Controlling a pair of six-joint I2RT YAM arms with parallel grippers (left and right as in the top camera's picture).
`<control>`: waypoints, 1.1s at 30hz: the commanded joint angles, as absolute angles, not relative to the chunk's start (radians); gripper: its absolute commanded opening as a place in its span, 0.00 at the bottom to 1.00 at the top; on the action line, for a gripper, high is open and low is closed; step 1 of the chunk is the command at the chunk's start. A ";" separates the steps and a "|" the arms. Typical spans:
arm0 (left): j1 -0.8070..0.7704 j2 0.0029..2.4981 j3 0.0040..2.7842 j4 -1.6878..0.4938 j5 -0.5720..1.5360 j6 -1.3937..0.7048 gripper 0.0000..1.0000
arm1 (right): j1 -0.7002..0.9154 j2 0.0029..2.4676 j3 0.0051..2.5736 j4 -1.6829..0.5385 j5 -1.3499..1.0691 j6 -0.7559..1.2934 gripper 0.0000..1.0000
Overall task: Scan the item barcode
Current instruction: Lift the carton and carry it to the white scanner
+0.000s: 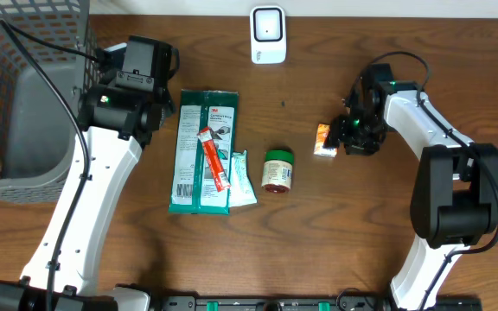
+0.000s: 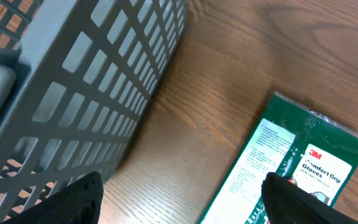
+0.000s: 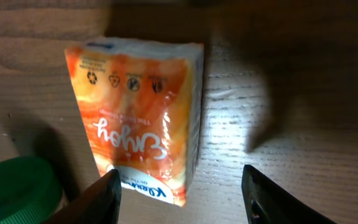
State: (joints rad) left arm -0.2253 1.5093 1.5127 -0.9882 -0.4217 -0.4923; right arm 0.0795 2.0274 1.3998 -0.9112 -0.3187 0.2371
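right gripper (image 3: 179, 190) hangs over the orange pocket tissue pack (image 3: 143, 118), jaws part open, one finger (image 3: 101, 199) at the pack's corner, the other clear of it over bare wood, so not closed on anything. I take that pack as the item to scan: it lies flat on the table (image 1: 361, 52) right of centre, jar (image 1: 277, 169) to its left, white scanner (image 1: 267, 34) at the far edge, well apart. Handling guess: light, soft, squashes under load, glossy film wrap so a bit slippery, not fragile. I'd pinch across the short width near the middle with a moderate squeeze, keeping the fingers off whichever face carries the barcode; no barcode visible on the face showing, only print and recycling marks. left gripper (image 2: 185, 199) is wide open, holding nothing, beside the grey mesh basket (image 1: 24, 95) at far left. Basket: nothing visible inside in the part that shows. Jar: green lid on, contents can't tell. Also on the table, left of the jar: 3M Comfort Grip Gloves pack (image 1: 201, 151) with a red stick sachet (image 1: 214, 160) on top and a small teal-white sachet (image 1: 242, 177) at its right edge
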 commanded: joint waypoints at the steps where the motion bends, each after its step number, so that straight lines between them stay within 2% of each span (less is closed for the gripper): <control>1: -0.223 1.515 1.507 -0.991 -0.439 -0.479 0.82 | 0.046 2.003 1.394 -0.888 -0.360 0.258 0.57; 9: -0.223 1.515 1.507 -0.991 -0.438 -0.479 0.82 | 0.031 2.003 1.390 -0.869 -0.379 0.265 0.53; 16: -0.223 1.515 1.507 -0.991 -0.438 -0.479 0.82 | 0.036 2.003 1.386 -0.826 -0.405 0.302 0.41; 23: -0.223 1.515 1.507 -0.991 -0.438 -0.479 0.82 | 0.054 2.003 1.298 -0.716 -0.405 0.323 0.37; 25: -0.223 1.515 1.507 -0.991 -0.439 -0.479 0.82 | 0.059 2.003 1.260 -0.662 -0.405 0.328 0.30; 26: -0.223 1.515 1.507 -0.991 -0.439 -0.479 0.82 | 0.060 2.003 1.241 -0.636 -0.405 0.330 0.23; 28: -0.223 1.515 1.507 -0.991 -0.438 -0.479 0.82 | 0.060 2.003 1.221 -0.609 -0.405 0.329 0.01; 33: -0.223 1.515 1.507 -0.991 -0.439 -0.479 0.82 | 0.044 1.971 1.266 -0.643 -0.464 0.315 0.01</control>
State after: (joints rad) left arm -0.2253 1.5093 1.5127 -0.9882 -0.4217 -0.4923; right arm 0.0414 1.9884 1.2549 -0.6250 -0.4492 0.3218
